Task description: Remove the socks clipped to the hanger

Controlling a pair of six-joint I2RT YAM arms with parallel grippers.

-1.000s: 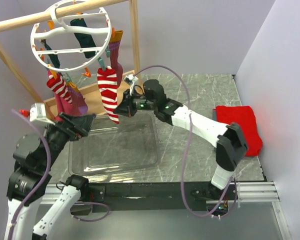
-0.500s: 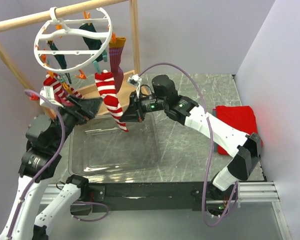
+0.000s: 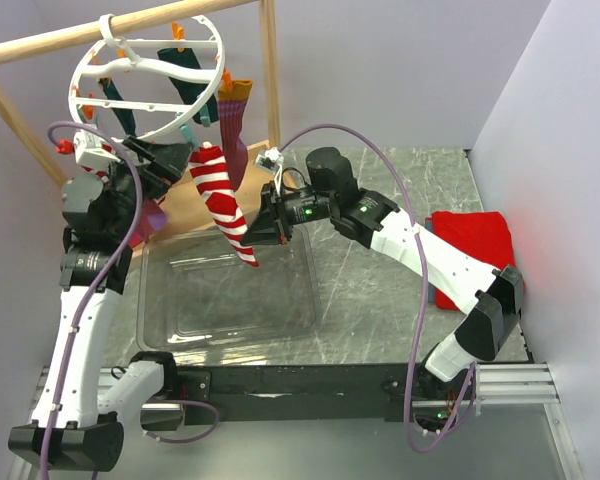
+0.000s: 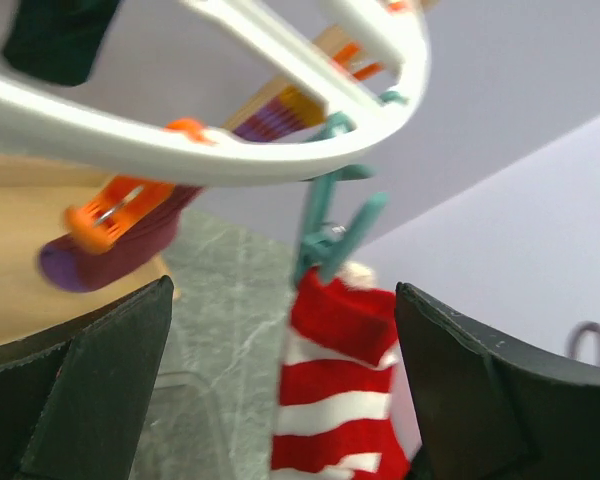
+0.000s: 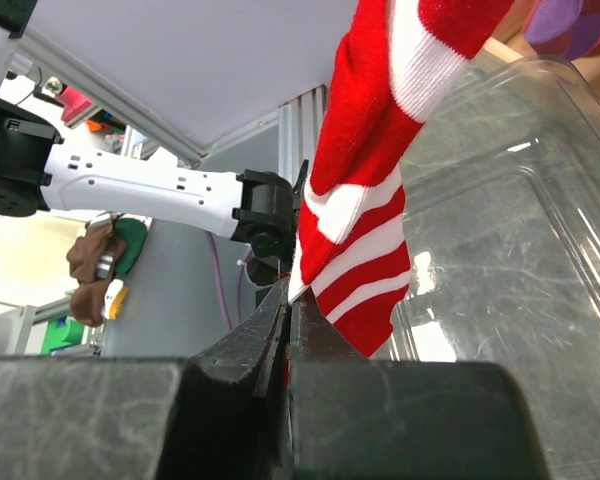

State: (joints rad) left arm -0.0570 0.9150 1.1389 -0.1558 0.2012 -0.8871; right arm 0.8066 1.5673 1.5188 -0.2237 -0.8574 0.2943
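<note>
The white round hanger (image 3: 145,75) hangs from the wooden rail. A red-and-white striped sock (image 3: 220,200) hangs from a teal clip (image 4: 330,230) on its rim and slants down to the right. My right gripper (image 3: 255,228) is shut on this sock's lower edge (image 5: 365,230), over the tub. My left gripper (image 3: 165,160) is open, raised just under the hanger's rim (image 4: 230,160), with the sock's cuff (image 4: 340,320) just beyond its fingertips, not touched. A purple-maroon sock with an orange cuff (image 3: 232,125) and dark teal socks (image 3: 180,68) stay clipped. A magenta sock (image 3: 152,215) shows behind the left arm.
A clear plastic tub (image 3: 230,295) lies under the striped sock. A folded red cloth (image 3: 480,255) lies at the right. The wooden rail (image 3: 40,45), its upright post (image 3: 270,80) and base board (image 3: 190,195) stand at the back left. An orange clip (image 4: 110,212) holds a purple sock.
My left arm has moved mostly level to the hanger's rim, jaws open. My right gripper kept hold of the striped sock and pulled its toe to the right; the hanger tilted.
</note>
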